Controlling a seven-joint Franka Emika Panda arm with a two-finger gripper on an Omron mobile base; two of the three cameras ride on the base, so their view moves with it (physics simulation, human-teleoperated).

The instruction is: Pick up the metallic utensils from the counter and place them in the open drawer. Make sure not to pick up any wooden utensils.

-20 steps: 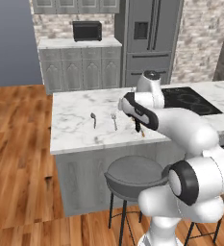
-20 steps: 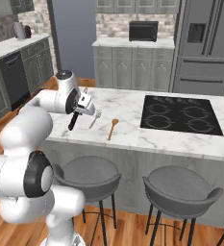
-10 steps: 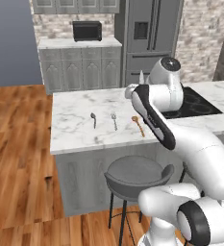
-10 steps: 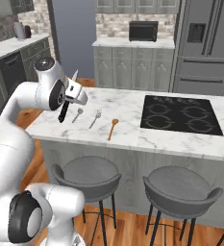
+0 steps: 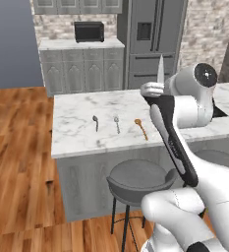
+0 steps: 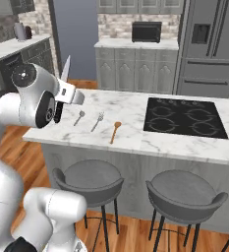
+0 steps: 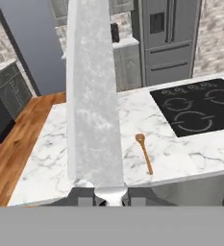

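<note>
My gripper (image 5: 155,90) (image 6: 68,93) is shut on the black-handled knife (image 5: 160,69) (image 6: 65,69) and holds it high above the white marble counter (image 5: 76,133) (image 6: 135,106), blade pointing up. In the hand view the blade (image 7: 92,96) rises from between the fingertips. On the counter below lie the silver spoon (image 5: 95,121) (image 6: 79,117), the fork (image 5: 117,123) (image 6: 98,121) and the orange-brown wooden spoon (image 5: 141,128) (image 6: 114,131) (image 7: 144,153), side by side. The drawer is out of view.
A black cooktop (image 6: 185,115) (image 7: 200,108) is inset in the counter to the right of the utensils. Two grey stools (image 6: 89,179) (image 6: 185,194) stand in front of the counter. A fridge (image 6: 209,44) and grey cabinets line the far wall.
The arm has risen from counter level and lifted the knife with it, which now stands blade up well above the counter. Spoon, fork and wooden spoon have not moved.
</note>
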